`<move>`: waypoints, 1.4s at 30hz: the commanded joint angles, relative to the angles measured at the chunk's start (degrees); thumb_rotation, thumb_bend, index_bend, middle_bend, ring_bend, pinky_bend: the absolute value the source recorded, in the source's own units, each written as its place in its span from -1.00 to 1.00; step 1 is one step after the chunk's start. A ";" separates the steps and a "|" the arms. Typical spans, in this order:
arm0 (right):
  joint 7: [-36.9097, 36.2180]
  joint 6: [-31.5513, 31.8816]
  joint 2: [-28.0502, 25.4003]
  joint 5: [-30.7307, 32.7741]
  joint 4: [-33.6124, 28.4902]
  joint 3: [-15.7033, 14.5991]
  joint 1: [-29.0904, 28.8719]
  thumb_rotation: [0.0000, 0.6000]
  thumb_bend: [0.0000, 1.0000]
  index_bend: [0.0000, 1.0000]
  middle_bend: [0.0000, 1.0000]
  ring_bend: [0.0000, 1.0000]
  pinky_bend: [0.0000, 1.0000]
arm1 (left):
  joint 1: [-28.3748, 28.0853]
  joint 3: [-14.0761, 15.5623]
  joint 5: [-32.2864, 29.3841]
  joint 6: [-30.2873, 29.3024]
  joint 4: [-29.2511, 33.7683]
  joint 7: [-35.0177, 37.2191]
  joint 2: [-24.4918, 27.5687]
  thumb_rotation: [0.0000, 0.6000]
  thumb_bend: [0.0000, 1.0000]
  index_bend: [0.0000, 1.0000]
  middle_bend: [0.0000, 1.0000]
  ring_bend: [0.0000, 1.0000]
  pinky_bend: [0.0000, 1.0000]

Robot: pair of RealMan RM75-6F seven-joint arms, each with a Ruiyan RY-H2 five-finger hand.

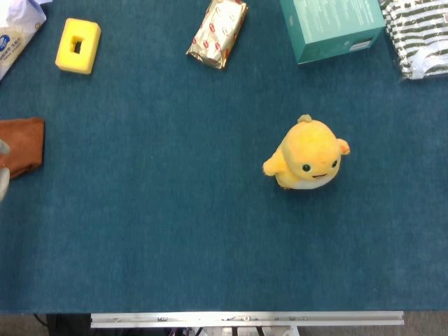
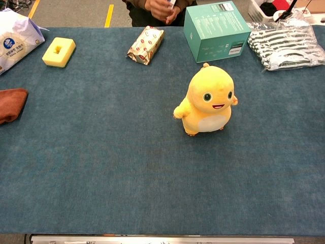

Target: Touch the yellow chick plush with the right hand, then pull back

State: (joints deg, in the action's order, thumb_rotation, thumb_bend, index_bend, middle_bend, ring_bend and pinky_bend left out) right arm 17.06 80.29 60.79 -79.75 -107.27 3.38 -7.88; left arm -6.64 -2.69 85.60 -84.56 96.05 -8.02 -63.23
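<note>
The yellow chick plush stands upright on the blue table, right of centre, and in the chest view the plush faces the camera. Nothing touches it. My right hand appears in neither view. At the left edge of the head view a pale blurred sliver overlaps the brown cloth. It looks like part of my left hand, but how its fingers lie does not show.
Along the far edge lie a yellow foam block, a foil snack pack, a teal box and a striped bundle. A white bag and a brown cloth sit at the left. A person's hands show behind the table.
</note>
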 commanded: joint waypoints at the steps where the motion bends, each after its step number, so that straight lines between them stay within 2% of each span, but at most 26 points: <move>1: -0.19 -0.12 0.02 -0.03 0.07 -0.03 -0.01 1.00 -0.66 -1.00 -0.47 -0.77 -0.60 | 0.12 0.11 0.07 -0.11 0.09 -0.04 0.08 1.00 -0.24 -0.17 -0.06 -0.26 -0.22; 6: -0.99 -0.29 -0.05 -0.68 0.33 0.03 -0.21 1.00 -0.66 -1.00 -0.47 -0.77 -0.60 | 0.41 0.16 0.26 -0.65 0.46 0.08 0.31 1.00 -0.24 -0.17 -0.06 -0.26 -0.22; 12: -4.58 -1.18 -0.95 -4.54 0.58 -0.82 -0.84 1.00 -0.65 -1.00 -0.47 -0.77 -0.60 | 0.43 0.16 0.58 -0.84 0.86 0.13 0.47 1.00 -0.24 -0.17 -0.06 -0.26 -0.22; 15: -5.90 -1.82 -1.36 -7.68 1.44 -1.66 -1.47 1.00 -0.55 -1.00 -0.47 -0.77 -0.60 | 0.46 0.19 0.79 -0.98 1.08 0.18 0.54 1.00 -0.24 -0.17 -0.06 -0.26 -0.22; 16: -6.66 -2.21 -1.53 -8.90 1.77 -2.00 -1.80 1.00 -0.45 -1.00 -0.47 -0.77 -0.60 | 0.50 0.20 0.84 -1.07 1.16 0.20 0.61 1.00 -0.24 -0.17 -0.06 -0.26 -0.22; 19: -11.02 -4.50 -2.27 -13.52 3.28 -3.57 -3.49 1.00 -0.19 -1.00 -0.46 -0.77 -0.59 | 0.63 0.17 0.93 -1.34 1.36 0.26 0.86 1.00 -0.24 -0.17 -0.06 -0.26 -0.22; 21: -15.20 -6.50 -2.83 -16.88 3.94 -5.03 -4.97 1.00 -0.13 -1.00 -0.46 -0.77 -0.59 | 0.73 0.16 0.97 -1.50 1.46 0.39 0.98 1.00 -0.24 -0.17 -0.06 -0.26 -0.22; 25: -21.49 -8.77 -2.66 -23.16 5.46 -7.56 -7.53 1.00 -0.10 -0.99 -0.43 -0.75 -0.55 | 0.86 0.31 1.15 -1.58 1.74 0.70 1.18 1.00 -0.24 -0.17 -0.06 -0.26 -0.22; 29: -24.47 -9.62 -1.61 -27.01 6.55 -9.21 -9.14 1.00 -0.06 -0.94 -0.40 -0.72 -0.51 | 1.03 0.27 1.24 -1.88 1.93 1.28 1.57 1.00 -0.24 -0.17 -0.06 -0.26 -0.22; 32: -26.55 -10.26 -0.60 -29.20 7.50 -10.48 -10.20 1.00 0.05 -0.87 -0.35 -0.69 -0.45 | 1.15 0.29 1.31 -2.05 2.05 1.27 1.76 1.00 -0.24 -0.17 -0.06 -0.26 -0.22; 36: -29.19 -10.91 0.89 -31.54 8.86 -12.07 -11.47 1.00 0.07 -0.73 -0.28 -0.61 -0.40 | 1.24 0.42 1.38 -2.00 2.05 1.18 1.84 1.00 -0.24 -0.17 -0.06 -0.25 -0.22; 42: -34.81 -13.41 3.30 -32.71 10.39 -14.75 -13.54 1.00 0.07 -0.72 -0.27 -0.60 -0.39 | 1.34 0.32 1.52 -2.29 2.08 1.54 1.90 1.00 -0.24 -0.17 -0.06 -0.25 -0.22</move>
State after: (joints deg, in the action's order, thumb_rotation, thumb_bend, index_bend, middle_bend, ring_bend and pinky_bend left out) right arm -16.40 68.02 63.14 -112.04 -97.56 -10.40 -20.54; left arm -5.30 -2.37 87.12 -86.85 98.12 -6.49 -61.33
